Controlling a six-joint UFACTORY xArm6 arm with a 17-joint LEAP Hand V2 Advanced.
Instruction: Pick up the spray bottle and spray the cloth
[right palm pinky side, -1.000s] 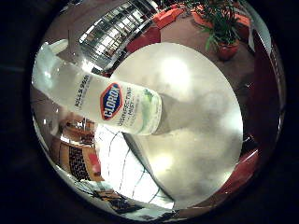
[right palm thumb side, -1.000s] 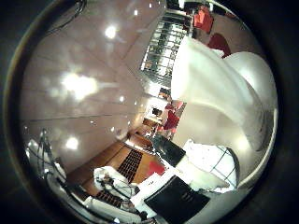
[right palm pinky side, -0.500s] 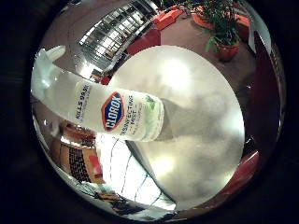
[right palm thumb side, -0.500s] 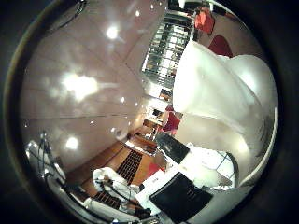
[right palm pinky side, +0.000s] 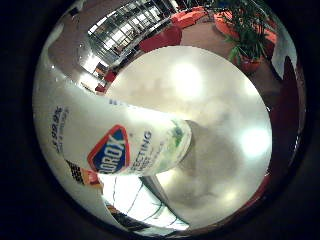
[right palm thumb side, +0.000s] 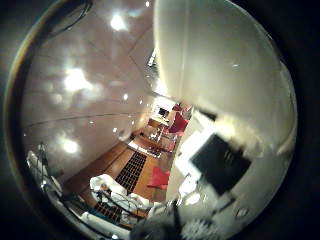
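The spray bottle (right palm pinky side: 125, 145) is white with a red, blue and green label. It stands on a round white table (right palm pinky side: 225, 100) and fills much of the little finger side view, so it is close to my palm. In the thumb side view its white body (right palm thumb side: 225, 65) fills the upper right part of the picture. A black and white part of my right hand (right palm thumb side: 220, 167) shows right beside the bottle. A white cloth is in the little finger side view.
A potted green plant (right palm pinky side: 245, 45) and red chairs (right palm pinky side: 170, 35) stand on the floor beyond the table. The thumb side view looks out at a ceiling with lights (right palm thumb side: 75, 80) and a room with red seats (right palm thumb side: 160, 177).
The bottle has grown much larger in both views over the last second, most of all in the last half second: my palm has come close to it. The bottle still stands on the table.
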